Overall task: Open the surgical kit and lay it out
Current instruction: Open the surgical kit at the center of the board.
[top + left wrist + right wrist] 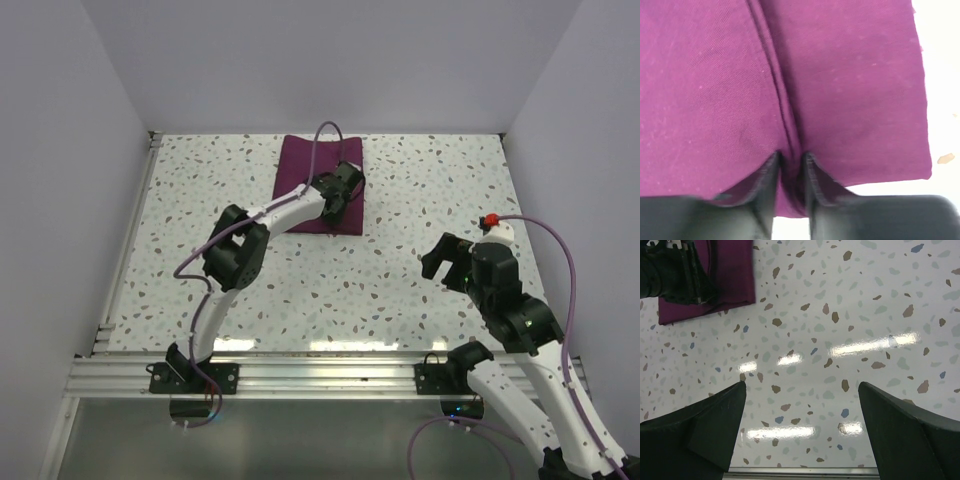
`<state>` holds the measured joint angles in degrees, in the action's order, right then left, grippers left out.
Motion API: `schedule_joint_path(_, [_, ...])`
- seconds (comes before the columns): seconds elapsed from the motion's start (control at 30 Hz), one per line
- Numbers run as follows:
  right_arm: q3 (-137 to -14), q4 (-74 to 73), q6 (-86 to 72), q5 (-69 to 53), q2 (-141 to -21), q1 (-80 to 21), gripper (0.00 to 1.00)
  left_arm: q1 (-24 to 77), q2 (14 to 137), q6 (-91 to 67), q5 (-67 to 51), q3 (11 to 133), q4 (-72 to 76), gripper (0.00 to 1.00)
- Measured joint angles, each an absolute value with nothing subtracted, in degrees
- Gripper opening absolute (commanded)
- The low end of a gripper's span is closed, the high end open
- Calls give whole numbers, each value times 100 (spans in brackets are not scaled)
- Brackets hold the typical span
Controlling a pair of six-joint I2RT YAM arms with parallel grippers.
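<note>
The surgical kit is a folded dark purple cloth wrap (305,170) lying flat at the far middle of the speckled table. My left gripper (338,200) rests on its right part. In the left wrist view the cloth (850,85) fills most of the frame, and my left gripper (791,157) is shut on a ridge of the cloth (785,107) pinched up between the fingers. The steel tray and instruments are hidden. My right gripper (440,262) hangs open and empty above bare table at the right; the right wrist view (800,385) shows only speckled table between its jaws, with the wrap (735,275) at top left.
White walls (90,150) close the table on the left, back and right. An aluminium rail (320,375) runs along the near edge by the arm bases. A metal strip (130,240) lines the left edge. Purple cables loop over both arms.
</note>
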<state>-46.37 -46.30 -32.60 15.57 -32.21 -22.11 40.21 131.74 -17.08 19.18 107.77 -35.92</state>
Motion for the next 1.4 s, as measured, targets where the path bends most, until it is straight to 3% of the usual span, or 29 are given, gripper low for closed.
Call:
schedule_joint_path(0.03, [-4637,-4630,-3267,1557,-3223,-2211,98,4023,13200,-1702,1911,10855,-3632,15])
schedule_joint_path(0.17, [-4637,-4628,-3347,1557,-3227,-2211,98,4025,13277,-1688,1909,11050,-3747,0])
schedule_joint_path(0.43, [-4565,-4504,-3457,1557,-3535,-2211,98,3938,13216,-1673,1861,11452,-4047,0])
schedule_joint_path(0.6, [-4580,-4182,-3428,1553,-4176,-2211,98,3544,12776,-1721,1317,11454,-4034,10])
schedule_joint_path(0.77, [-4810,-3715,-3387,1494,-5153,-2211,98,2842,12097,-1743,790,11177,-3946,12])
schedule_joint_path(0.8, [-4882,-3629,-3387,1450,-5376,-2211,98,2687,11981,-1741,716,11120,-3913,11])
schedule_joint_path(0.87, [-5009,-3411,-3389,1363,-5728,-2211,98,2416,11815,-1737,563,11039,-3850,0])
schedule_joint_path(1.13, [-5778,-2950,-3409,1046,-7024,-2213,98,2333,11705,-1704,95,10388,-3649,0])
schedule_joint_path(1.3, [-6751,-2991,-3293,902,-8219,-2355,98,1127,10921,-2115,-54,8879,-3208,0])
schedule_joint_path(1.33, [-6995,-2971,-3258,880,-8479,-2403,98,755,10750,-2226,-60,8589,-3127,6])
schedule_joint_path(1.4, [-7728,-3076,-3142,838,-9196,-2580,98,-97,10414,-2488,-67,7977,-2869,39])
